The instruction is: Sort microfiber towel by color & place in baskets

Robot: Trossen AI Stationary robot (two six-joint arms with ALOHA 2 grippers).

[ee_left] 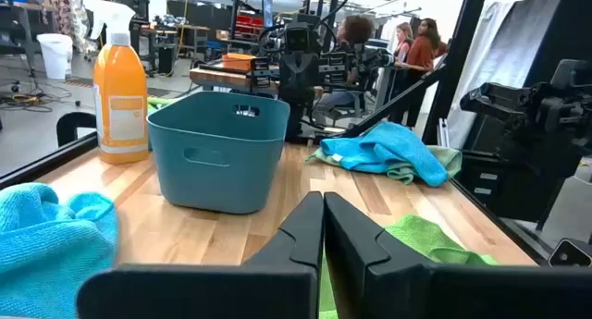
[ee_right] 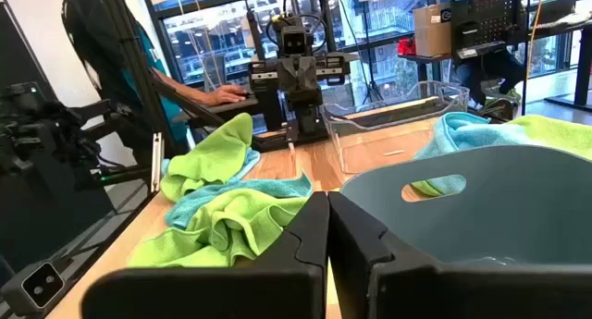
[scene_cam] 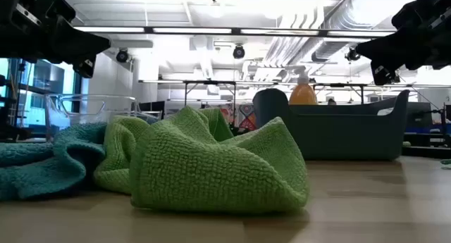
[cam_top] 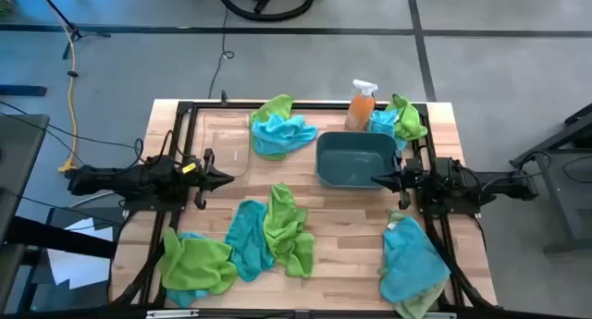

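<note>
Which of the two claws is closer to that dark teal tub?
The right gripper, shut, right at the teal tub's edge; the left gripper, shut, sits across the table by the clear bin.

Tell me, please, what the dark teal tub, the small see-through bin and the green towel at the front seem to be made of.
The dark teal-grey rounded tub looks like moulded plastic with a smooth, matte finish and cut-out handles. The small clear rectangular bin seems to be glossy transparent plastic, since things behind it show through. The crumpled green towel appears to be soft microfiber cloth; its looped, nubby pile is visible.
</note>
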